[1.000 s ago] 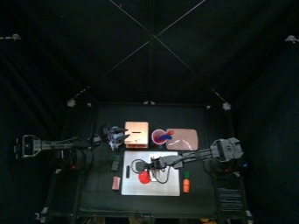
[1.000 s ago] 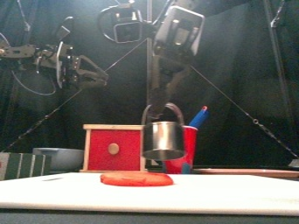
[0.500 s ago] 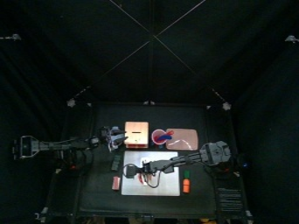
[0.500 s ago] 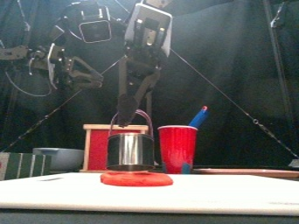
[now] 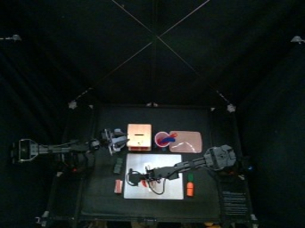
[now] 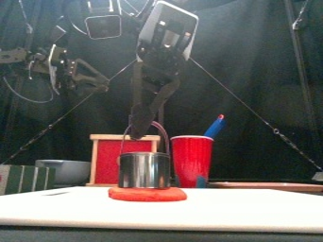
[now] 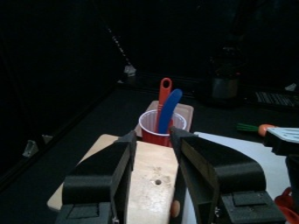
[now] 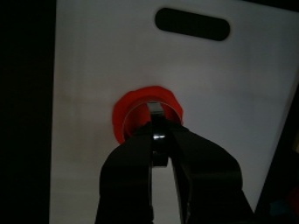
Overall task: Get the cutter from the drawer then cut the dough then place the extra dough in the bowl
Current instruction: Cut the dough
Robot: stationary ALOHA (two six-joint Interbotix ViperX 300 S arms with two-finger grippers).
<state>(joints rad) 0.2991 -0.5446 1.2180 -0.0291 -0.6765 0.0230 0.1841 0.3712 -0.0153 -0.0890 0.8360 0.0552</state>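
The black counter [image 5: 105,203] carries a white cutting board [image 6: 240,210] across the lower part of the front view. Behind it, centre-left, stands a pale wooden box with a red drawer front [image 6: 116,159]. The left end effector [image 7: 155,144] hangs just over the box, jaws apart and empty. A flat red dough disc [image 6: 147,194] lies on the board. A round metal cutter [image 6: 145,170] stands upright on it, directly below the nearer right end effector [image 6: 149,121], which is clamped on its wire handle. A dough rim shows around the cutter. Right of the box, a red cup [image 6: 194,161] holds blue and red toy knives.
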